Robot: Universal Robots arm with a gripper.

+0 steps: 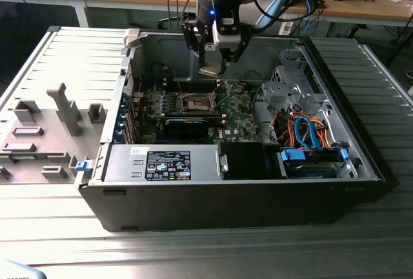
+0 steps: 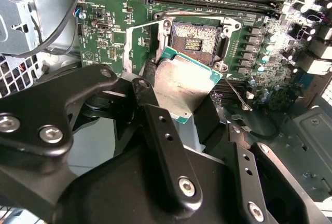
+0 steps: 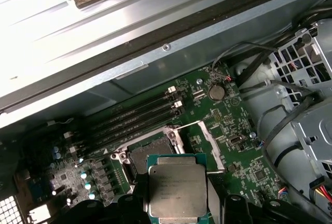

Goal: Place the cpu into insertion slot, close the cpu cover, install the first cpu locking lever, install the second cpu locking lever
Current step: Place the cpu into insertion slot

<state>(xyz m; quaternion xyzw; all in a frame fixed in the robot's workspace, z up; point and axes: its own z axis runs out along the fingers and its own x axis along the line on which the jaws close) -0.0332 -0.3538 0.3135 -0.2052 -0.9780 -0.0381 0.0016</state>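
Black gripper [image 2: 179, 100], nearest the lens in the second wrist view: its fingers [image 2: 158, 130] are closed on two opposite edges of the cpu [image 2: 184, 86], so the chip is held in the air. Open-topped computer case [image 1: 239, 201]: the arm reaches in from above. Flat green circuit board [image 1: 240, 115]: lies on the case floor. Bare insertion slot [image 2: 197, 42]: dark centre exposed, just beyond the chip's far edge in both wrist views and not yet covered by it. Raised cpu cover [image 3: 210, 143]: swung clear beside the slot. The cpu [image 3: 177, 190]: metal face up, apart from the socket.

Judgement: the placing step is under way. Good practice is to centre the chip over the slot, square its edges with the rim, keep it level, and lower it straight without sliding across the contacts.
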